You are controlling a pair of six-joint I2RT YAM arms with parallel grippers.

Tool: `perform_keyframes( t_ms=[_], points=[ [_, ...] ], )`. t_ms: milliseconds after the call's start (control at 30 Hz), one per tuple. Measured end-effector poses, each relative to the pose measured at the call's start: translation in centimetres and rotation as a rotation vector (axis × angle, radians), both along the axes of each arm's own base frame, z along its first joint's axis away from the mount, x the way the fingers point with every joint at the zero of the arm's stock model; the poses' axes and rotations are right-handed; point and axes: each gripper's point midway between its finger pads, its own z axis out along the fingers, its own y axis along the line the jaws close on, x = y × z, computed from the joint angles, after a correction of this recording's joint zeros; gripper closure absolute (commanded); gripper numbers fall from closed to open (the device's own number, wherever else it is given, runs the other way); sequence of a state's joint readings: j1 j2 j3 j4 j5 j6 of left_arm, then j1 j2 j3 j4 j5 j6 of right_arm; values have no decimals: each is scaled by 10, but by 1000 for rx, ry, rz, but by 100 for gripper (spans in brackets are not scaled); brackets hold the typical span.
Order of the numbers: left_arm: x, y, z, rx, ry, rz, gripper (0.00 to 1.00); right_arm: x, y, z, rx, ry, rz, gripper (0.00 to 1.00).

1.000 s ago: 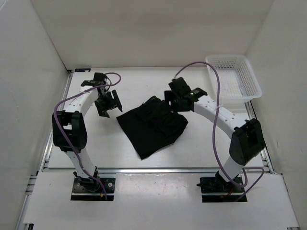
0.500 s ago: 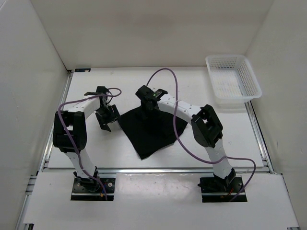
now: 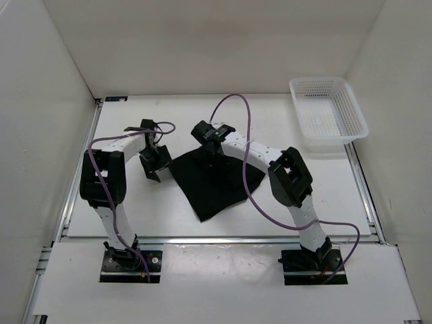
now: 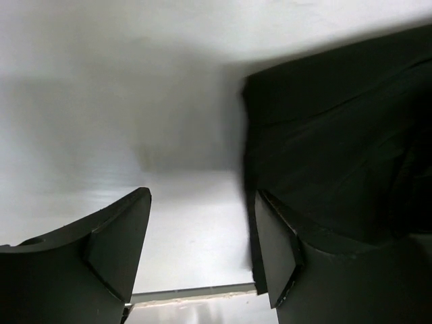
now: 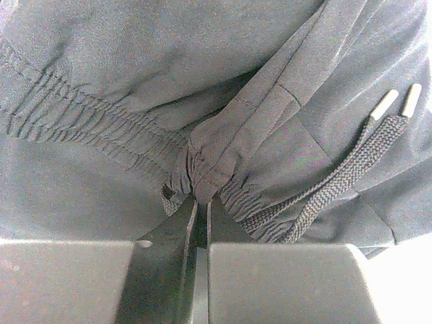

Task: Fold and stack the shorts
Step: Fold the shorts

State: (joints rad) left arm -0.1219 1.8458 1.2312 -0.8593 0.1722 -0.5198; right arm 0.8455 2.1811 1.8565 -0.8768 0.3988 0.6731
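My right gripper (image 5: 200, 206) is clamped shut on a pinch of gathered waistband of the shorts (image 5: 135, 81), with the drawstring (image 5: 337, 182) trailing off to one side of the pinch, both its tips lying free on the cloth. My left gripper (image 4: 202, 236) hangs with its jaws apart and nothing between them. Bare table (image 4: 101, 101) shows under the gap, and the cloth's near corner (image 4: 337, 135) lies to one side, at its inner finger. I can't tell from the wrist view whether that finger touches the fabric or only shades it.

From above, the shorts (image 3: 216, 182) lie mid-table as a dark diamond between the two arms. The long axis seems to run from the far edge toward me. The right gripper (image 3: 214, 150) sits on the far edge and the left gripper (image 3: 152, 165) just beside the left corner. So the left one must slide sideways toward the cloth before it can pinch.

Count: one pair of shorts, one drawstring with two tips, one basket (image 3: 329, 116) well apart at far right, two arms.
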Motion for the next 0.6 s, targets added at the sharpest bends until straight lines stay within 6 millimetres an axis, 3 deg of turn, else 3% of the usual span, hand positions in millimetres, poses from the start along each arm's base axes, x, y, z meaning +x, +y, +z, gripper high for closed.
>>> perform_keyframes(
  t_ms=[200, 533, 600],
  points=[
    [20, -26, -11, -8, 7, -64, 29, 4, -1, 17, -2, -31, 17, 100],
    [24, -35, -12, -36, 16, -80, 30, 39, 24, 95, 94, -188, 73, 100],
    [24, -35, -11, -39, 18, -81, 30, 51, 37, 109, 133, -229, 93, 100]
  ],
)
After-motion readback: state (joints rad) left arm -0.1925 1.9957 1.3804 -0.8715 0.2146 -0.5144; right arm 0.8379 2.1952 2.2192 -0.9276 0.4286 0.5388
